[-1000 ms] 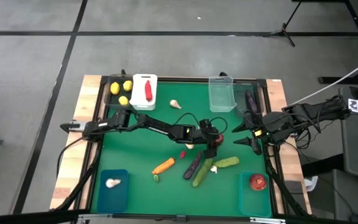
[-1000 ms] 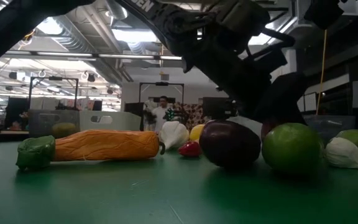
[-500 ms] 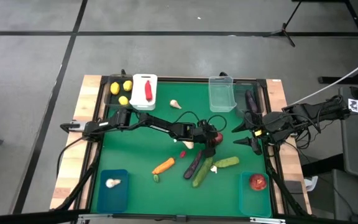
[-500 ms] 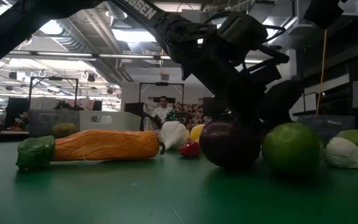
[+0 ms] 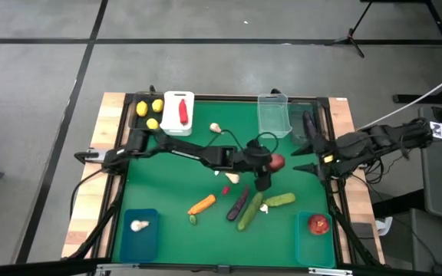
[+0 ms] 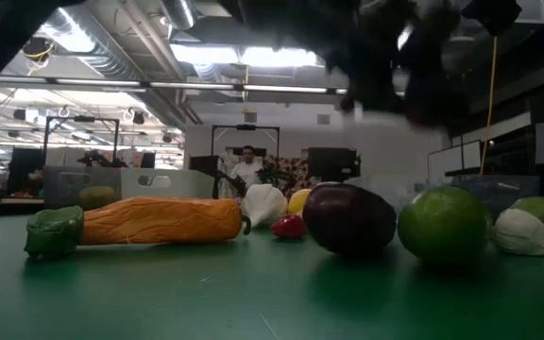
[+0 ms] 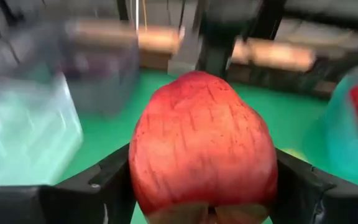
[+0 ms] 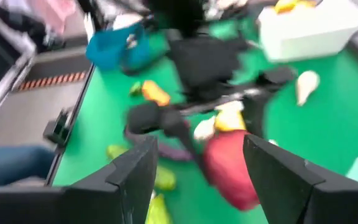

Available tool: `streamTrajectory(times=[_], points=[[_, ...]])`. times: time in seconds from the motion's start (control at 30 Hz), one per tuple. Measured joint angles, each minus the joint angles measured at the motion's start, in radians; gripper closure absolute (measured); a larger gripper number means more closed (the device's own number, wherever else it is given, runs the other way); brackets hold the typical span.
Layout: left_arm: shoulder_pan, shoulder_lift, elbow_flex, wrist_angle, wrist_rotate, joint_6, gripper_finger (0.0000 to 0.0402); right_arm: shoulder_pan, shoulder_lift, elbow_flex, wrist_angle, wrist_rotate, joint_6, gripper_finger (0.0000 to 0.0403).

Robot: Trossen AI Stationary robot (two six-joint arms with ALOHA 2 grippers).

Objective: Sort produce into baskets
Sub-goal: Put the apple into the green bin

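Item: round red fruit (image 7: 202, 146), clamped between my left gripper (image 5: 271, 163) fingers over mid-table, just short of the clear bin (image 5: 274, 115). My right gripper (image 5: 304, 158) hovers at the table's right edge, fingers spread, holding nothing. Carrot (image 5: 202, 204), cucumbers (image 5: 279, 199) lie loose below.

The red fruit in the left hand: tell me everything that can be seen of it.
The red fruit is round, apple-like and matte, with fine darker streaks down its skin, like a plastic toy. The left hand grips it on both sides between dark fingers and holds it near the middle of the table, above the green mat. Nothing else visibly touches it. The right hand, open, faces it from close by.
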Motion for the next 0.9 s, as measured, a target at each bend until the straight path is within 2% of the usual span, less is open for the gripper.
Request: streamTrajectory(times=[0.17,0.43,0.5,0.6,0.67,0.83,0.9], points=[[-0.039,-0.129,0.0,0.08,-0.05,0.132,0.0129,0.0,-0.102,0.0,0.055,0.067,-0.039,0.0166],[-0.122,-0.277,0.0,0.213,-0.114,0.337,0.0127,0.0,-0.171,0.0,0.252,0.068,-0.274,0.0166],[-0.148,-0.296,0.0,0.271,-0.114,0.4,0.0127,-0.002,-0.154,0.0,0.324,0.0,-0.33,0.0166],[-0.176,-0.301,0.0,0.286,-0.115,0.457,0.0127,-0.001,-0.103,0.0,0.422,-0.201,-0.414,0.0166],[-0.184,-0.3,-0.001,0.275,-0.131,0.461,0.0126,0.0,-0.066,0.0,0.46,-0.279,-0.488,0.0166],[-0.192,-0.3,-0.006,0.281,-0.138,0.465,0.0126,-0.001,0.012,0.003,0.468,-0.323,-0.587,0.0166],[-0.193,-0.3,-0.019,0.28,-0.135,0.464,0.0126,-0.001,0.047,0.003,0.499,-0.278,-0.566,0.0166]])
